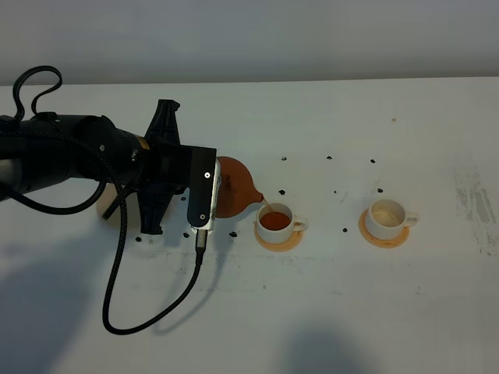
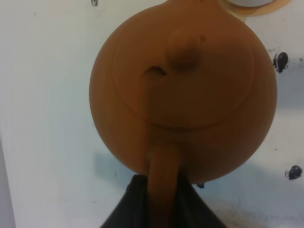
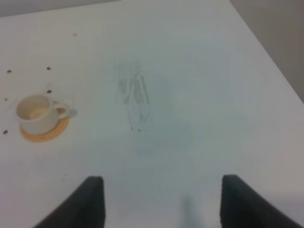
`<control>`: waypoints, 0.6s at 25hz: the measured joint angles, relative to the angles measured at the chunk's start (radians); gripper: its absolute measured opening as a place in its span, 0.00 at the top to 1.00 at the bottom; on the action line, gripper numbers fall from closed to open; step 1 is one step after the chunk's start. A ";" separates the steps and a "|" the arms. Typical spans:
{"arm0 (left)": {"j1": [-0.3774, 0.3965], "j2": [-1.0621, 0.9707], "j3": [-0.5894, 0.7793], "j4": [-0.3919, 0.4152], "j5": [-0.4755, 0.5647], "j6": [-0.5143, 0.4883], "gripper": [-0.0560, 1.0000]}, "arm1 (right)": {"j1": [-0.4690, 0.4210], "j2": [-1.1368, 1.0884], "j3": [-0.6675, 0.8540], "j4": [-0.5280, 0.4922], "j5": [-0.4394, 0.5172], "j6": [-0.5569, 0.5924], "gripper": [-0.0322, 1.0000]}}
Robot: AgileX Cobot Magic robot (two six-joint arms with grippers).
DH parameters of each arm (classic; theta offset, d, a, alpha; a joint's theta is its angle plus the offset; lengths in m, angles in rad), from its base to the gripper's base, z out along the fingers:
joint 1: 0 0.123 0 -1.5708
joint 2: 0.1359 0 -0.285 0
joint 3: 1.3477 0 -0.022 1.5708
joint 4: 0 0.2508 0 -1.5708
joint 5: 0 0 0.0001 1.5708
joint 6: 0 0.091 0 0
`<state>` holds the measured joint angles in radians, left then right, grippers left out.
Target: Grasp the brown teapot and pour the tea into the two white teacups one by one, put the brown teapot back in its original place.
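Pouring into the first cup is the step I judge to be in hand. From the high camera, my left arm [image 1: 78,152] reaches in and carries the brown teapot [image 1: 235,187] tipped, spout down over the nearer white teacup [image 1: 276,220]. That cup shows reddish tea inside and sits on its orange coaster [image 1: 279,240]. The other white teacup [image 1: 387,216] stands well apart to the right on its own coaster, pale inside and apparently empty.

From the left wrist camera, the left tool [image 2: 161,209] is clenched on the teapot's loop handle [image 2: 162,175], with dark fingers [image 2: 135,204] on either side. The knobbed lid [image 2: 185,47] is on.

From the right wrist camera, the right tool [image 3: 159,202] is released, jaws wide, grasping nothing. It hangs above bare worktop [image 3: 190,95] with the pale cup off to one side.

Next, as I read it, I right the pot before the first cup brims, then carry it across to the second cup without dripping. I cannot pick out the beige coaster; the arm covers that area.
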<state>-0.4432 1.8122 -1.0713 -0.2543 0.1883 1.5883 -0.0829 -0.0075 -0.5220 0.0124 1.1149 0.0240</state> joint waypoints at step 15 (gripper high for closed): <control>-0.001 0.000 0.000 0.000 0.000 0.038 0.88 | 0.000 0.000 0.000 0.000 0.000 0.000 0.47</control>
<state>-0.4443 1.8122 -1.0713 -0.2543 0.1883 1.6267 -0.0829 -0.0075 -0.5220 0.0124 1.1149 0.0240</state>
